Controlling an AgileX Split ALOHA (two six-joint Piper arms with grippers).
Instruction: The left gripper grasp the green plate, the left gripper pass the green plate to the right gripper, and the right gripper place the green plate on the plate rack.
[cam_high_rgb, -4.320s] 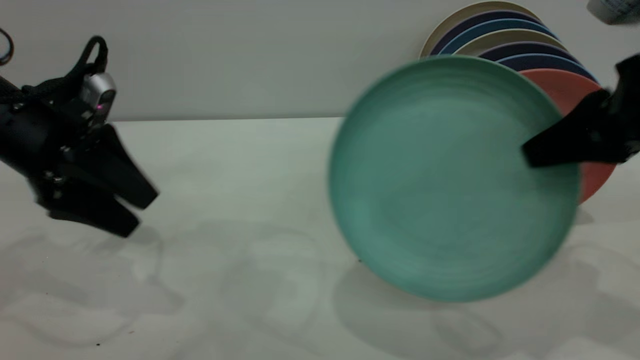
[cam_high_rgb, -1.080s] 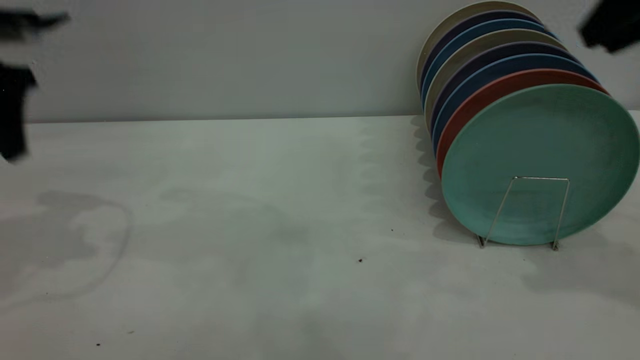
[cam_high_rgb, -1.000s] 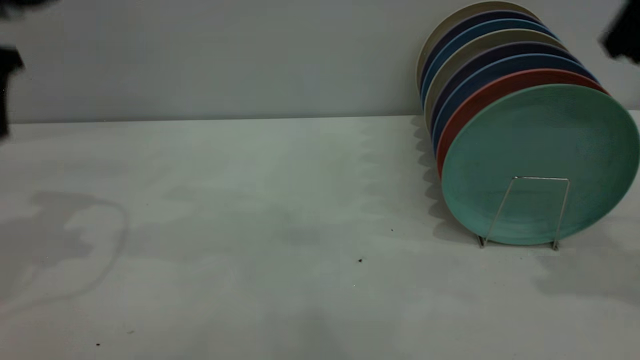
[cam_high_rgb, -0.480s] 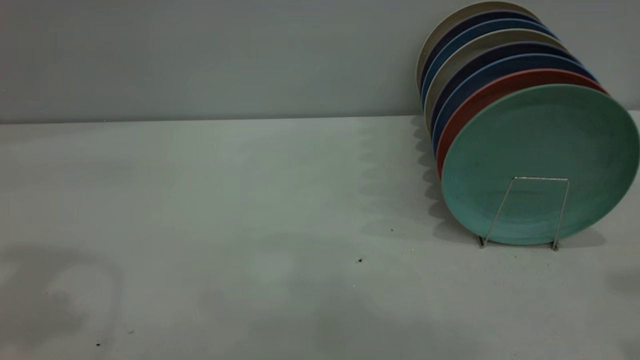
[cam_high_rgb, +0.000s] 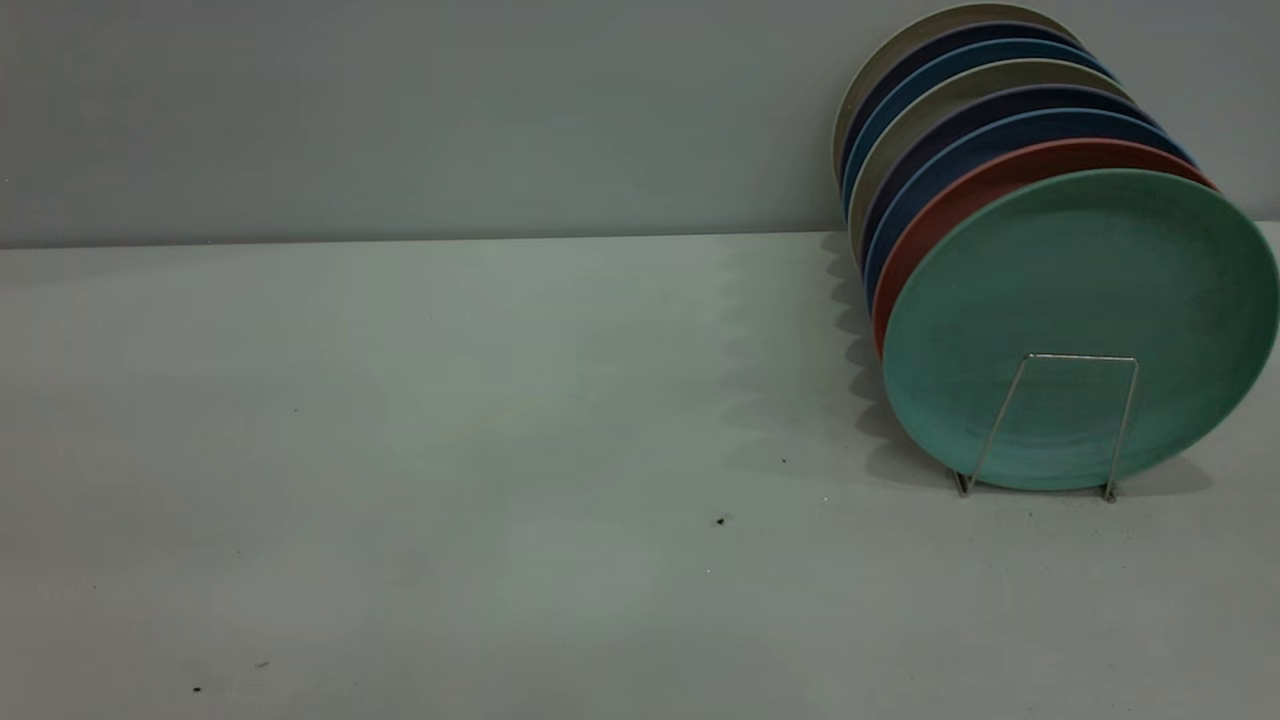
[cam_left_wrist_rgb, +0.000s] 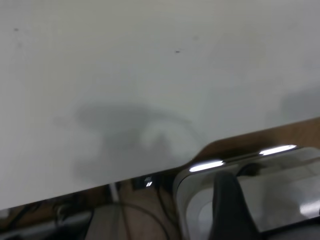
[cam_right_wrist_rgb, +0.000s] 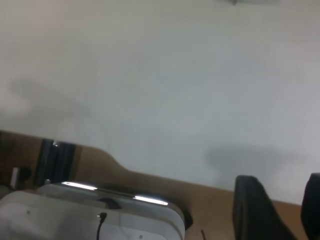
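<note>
**While both arms hang at the counter edge, green plate stands racked**

As seen in the exterior view, the green plate (cam_high_rgb: 1080, 290) stands on edge at 3 o'clock on the counter (cam_high_rgb: 450, 450). It is foremost in the plate rack (cam_high_rgb: 1085, 355), whose wire loop crosses the plate's face at 6 o'clock. A salmon plate (cam_high_rgb: 960, 195) sits directly behind it, toward 11 o'clock, with further plates beyond. A dark speck (cam_high_rgb: 720, 521) lies at 8 o'clock, well apart. The right end effector (cam_right_wrist_rgb: 281, 178) is released and empty. The left end effector (cam_left_wrist_rgb: 227, 200) is released.
</note>
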